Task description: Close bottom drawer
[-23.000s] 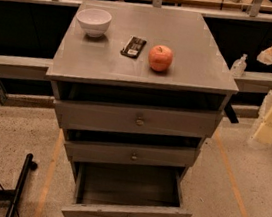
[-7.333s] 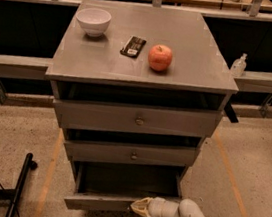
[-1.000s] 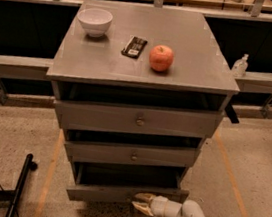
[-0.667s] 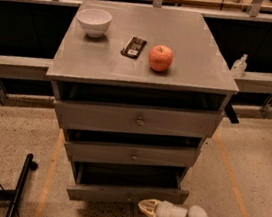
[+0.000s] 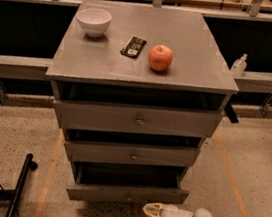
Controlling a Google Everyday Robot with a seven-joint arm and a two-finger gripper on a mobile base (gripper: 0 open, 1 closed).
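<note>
The hand (image 5: 148, 211) hovers low over the floor (image 5: 252, 162), nearest to the camera. It is just in front of the bottom drawer (image 5: 114, 193), right of its knob, and holds nothing. The hand is shut. The bottom drawer stands out a little from the grey cabinet. Farther, on the tabletop (image 5: 191, 40), are an apple (image 5: 160, 58), a dark packet (image 5: 133, 46) and a white bowl (image 5: 93, 21).
</note>
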